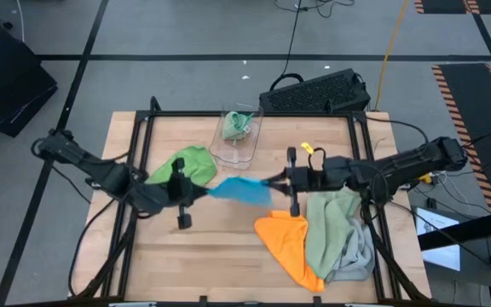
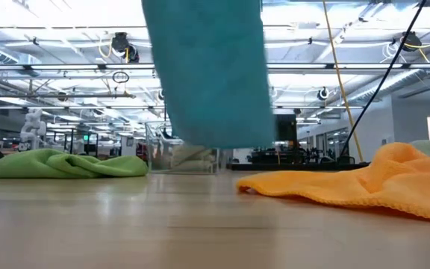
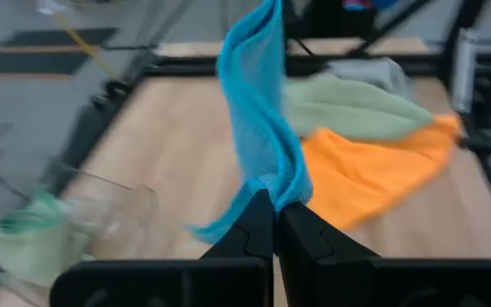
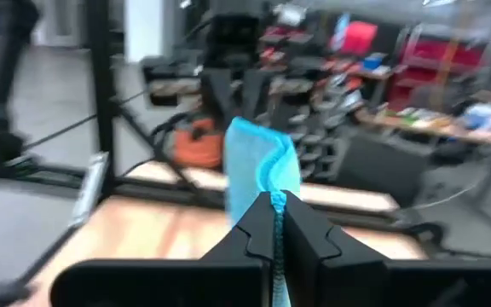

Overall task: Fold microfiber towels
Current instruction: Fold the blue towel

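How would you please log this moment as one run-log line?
left tool: shut on blue towel | right tool: shut on blue towel | towel: held above table between both arms

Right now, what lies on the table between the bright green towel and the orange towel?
Bare wood in the low view; the blue towel hangs above it, off the table, between bright green towel and orange towel.

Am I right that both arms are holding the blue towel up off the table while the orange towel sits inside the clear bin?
Not quite: the orange towel lies on the table by the sage green towel, as the high view shows. The clear bin holds a greenish cloth. Both grippers, left and right, do hold the blue towel up.
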You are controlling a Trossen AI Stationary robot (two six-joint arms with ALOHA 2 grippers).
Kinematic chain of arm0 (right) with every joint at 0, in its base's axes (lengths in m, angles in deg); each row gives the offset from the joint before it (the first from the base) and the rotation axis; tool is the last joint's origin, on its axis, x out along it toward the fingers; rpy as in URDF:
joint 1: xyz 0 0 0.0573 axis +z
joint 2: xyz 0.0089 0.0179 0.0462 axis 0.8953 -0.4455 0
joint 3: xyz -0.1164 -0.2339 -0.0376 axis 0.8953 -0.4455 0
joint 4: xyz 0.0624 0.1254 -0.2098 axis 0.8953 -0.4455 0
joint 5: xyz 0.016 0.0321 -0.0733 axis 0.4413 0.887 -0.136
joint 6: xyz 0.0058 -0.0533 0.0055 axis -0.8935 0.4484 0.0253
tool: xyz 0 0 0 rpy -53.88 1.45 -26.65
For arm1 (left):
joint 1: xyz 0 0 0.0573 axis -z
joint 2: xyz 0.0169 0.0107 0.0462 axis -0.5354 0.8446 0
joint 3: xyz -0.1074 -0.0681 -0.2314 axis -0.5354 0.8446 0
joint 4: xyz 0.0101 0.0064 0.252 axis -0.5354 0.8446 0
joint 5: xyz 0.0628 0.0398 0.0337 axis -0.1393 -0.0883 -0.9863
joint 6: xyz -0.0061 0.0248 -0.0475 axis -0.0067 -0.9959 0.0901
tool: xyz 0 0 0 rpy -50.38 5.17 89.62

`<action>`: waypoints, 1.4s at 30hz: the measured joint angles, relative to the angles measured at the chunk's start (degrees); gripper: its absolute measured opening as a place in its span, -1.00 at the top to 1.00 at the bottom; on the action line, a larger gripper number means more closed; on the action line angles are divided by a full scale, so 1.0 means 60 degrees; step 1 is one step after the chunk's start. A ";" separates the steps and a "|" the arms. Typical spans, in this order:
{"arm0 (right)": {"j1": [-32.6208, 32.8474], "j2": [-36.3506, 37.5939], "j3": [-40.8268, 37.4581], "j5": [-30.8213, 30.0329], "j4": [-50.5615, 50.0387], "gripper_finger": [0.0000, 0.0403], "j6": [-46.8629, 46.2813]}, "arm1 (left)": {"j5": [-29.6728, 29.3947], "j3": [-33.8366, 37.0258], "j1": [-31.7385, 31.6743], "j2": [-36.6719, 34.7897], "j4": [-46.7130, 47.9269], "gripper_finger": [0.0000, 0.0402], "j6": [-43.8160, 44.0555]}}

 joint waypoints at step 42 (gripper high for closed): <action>-0.0220 -0.2915 -0.2061 -0.0921 0.1011 0.97 -0.1663 | 0.0994 0.0151 -0.0174 0.4057 0.2733 0.98 0.5168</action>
